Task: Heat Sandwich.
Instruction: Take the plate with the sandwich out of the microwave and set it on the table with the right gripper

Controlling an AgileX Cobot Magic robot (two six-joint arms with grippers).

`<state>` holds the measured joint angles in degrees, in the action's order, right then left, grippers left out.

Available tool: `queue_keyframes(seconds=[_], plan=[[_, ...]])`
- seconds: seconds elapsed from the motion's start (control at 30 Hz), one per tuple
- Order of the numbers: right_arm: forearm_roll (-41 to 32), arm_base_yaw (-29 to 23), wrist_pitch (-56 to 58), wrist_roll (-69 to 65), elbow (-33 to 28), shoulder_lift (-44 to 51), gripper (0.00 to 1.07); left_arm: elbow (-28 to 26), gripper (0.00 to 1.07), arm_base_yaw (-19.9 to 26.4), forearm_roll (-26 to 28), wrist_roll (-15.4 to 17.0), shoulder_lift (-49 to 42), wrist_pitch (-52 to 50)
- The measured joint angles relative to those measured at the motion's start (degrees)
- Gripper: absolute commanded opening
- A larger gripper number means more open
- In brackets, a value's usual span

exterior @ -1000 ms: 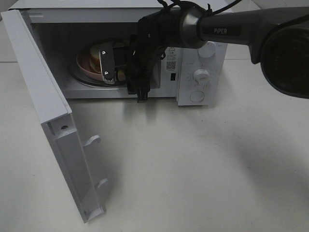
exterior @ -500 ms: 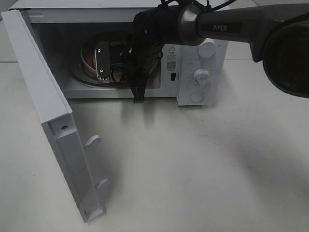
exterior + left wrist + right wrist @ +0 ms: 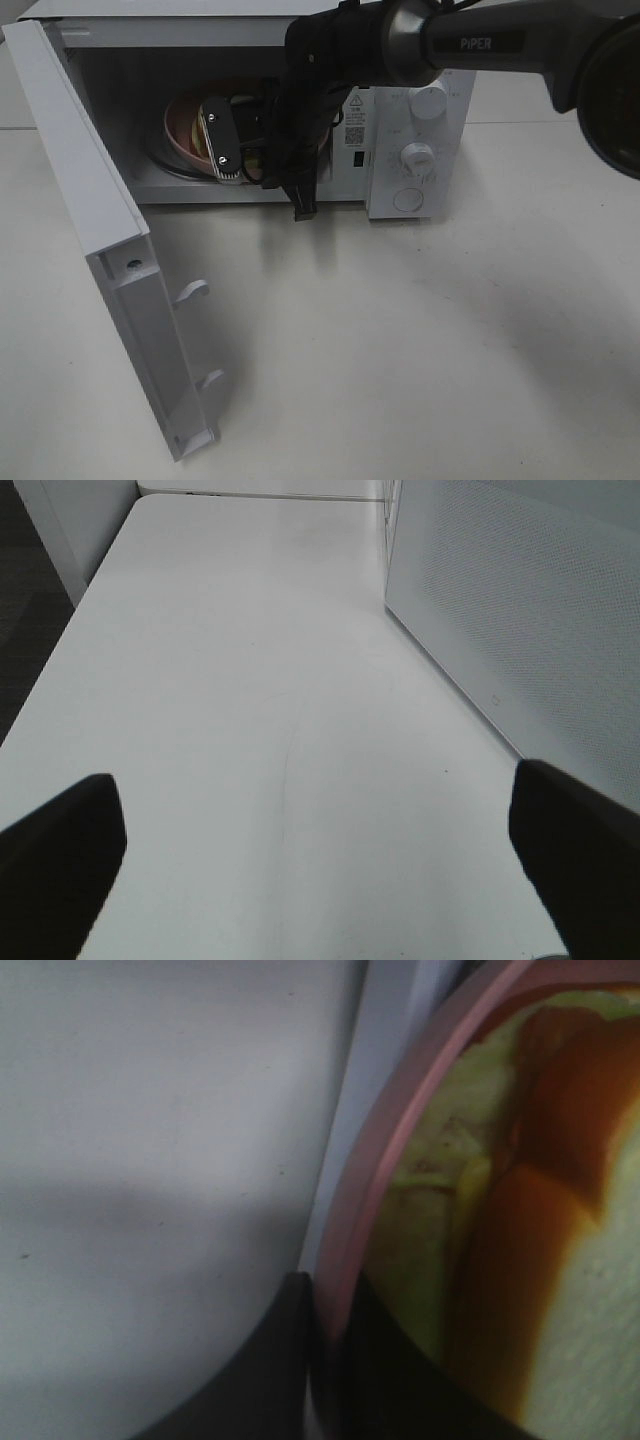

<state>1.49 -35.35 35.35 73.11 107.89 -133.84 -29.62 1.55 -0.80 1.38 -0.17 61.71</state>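
Inside the microwave point(image 3: 400, 150), right jaws pinch the plate point(image 3: 360, 1210) rim.

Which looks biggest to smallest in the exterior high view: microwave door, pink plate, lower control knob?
1. Microwave door, open and swung toward the camera, so nearness inflates it.
2. Pink plate, inside the cavity, partly hidden by the right arm.
3. Lower control knob, clearly smallest.

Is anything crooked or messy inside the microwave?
Yes: the pink plate inside the microwave sits tipped up, not flat, with the right pincer shut on its rim. The sandwich is on it, and nothing looks spilled. The microwave door hangs wide open.
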Motion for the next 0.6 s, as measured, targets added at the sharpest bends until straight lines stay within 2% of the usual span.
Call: queue_keyframes(seconds=[0.33,0.6], plan=[[-1.0,0.0,1.8,6.7,-4.0,3.0,0.0,0.0,1.0,0.0,0.0,0.0,0.0,0.0],[-5.5,0.1,2.1,13.7,-8.7,7.2,0.0,0.0,1.0,0.0,0.0,0.0,0.0,0.0]])
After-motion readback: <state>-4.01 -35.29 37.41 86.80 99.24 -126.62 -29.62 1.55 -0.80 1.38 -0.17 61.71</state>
